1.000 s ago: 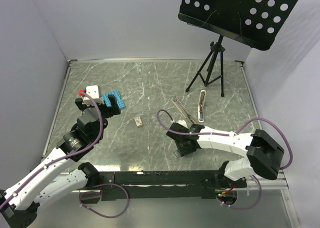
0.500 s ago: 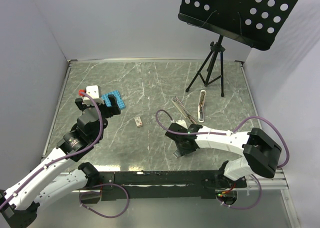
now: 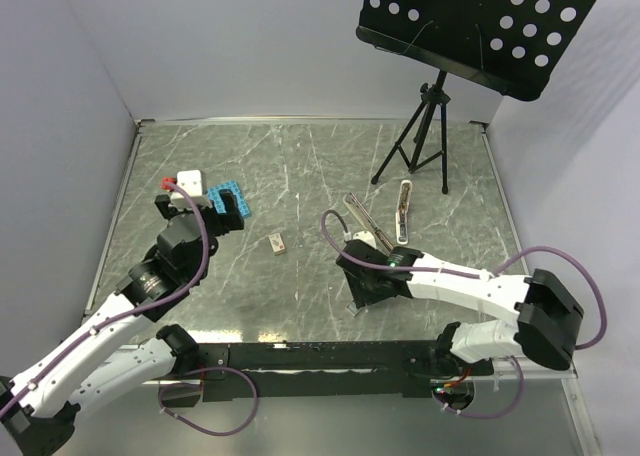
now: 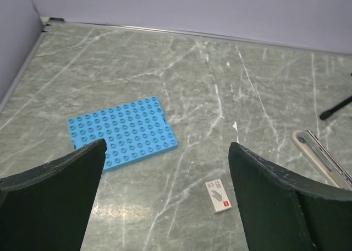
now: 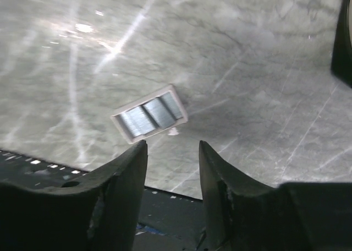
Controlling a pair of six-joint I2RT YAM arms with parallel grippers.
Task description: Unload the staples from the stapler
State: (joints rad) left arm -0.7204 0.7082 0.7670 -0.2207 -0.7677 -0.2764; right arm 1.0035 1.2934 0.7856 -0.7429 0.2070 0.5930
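The stapler lies taken open at centre right: its white plastic body (image 3: 403,210) beside the silvery metal channel (image 3: 360,217), whose end shows in the left wrist view (image 4: 323,153). The staples (image 5: 149,114), a short grey metal strip with a pale edge, lie flat on the table just beyond my right gripper (image 5: 173,143), near the front edge (image 3: 352,307). That gripper (image 3: 359,297) is open, its jaws apart with nothing between them. My left gripper (image 4: 166,146) hangs wide open over the left side (image 3: 232,208) and holds nothing.
A blue studded plate (image 4: 122,131) lies under the left gripper (image 3: 228,193). A small tan box with dark marks (image 4: 218,196) sits mid-table (image 3: 277,243). A black tripod (image 3: 420,141) carrying a perforated black board (image 3: 480,21) stands at the back right. The table's dark front rail (image 5: 165,212) is close under the right gripper.
My right gripper's jaws have spread, and its arm has swung a little. The staples now lie free on the table. The left arm has edged slightly away.
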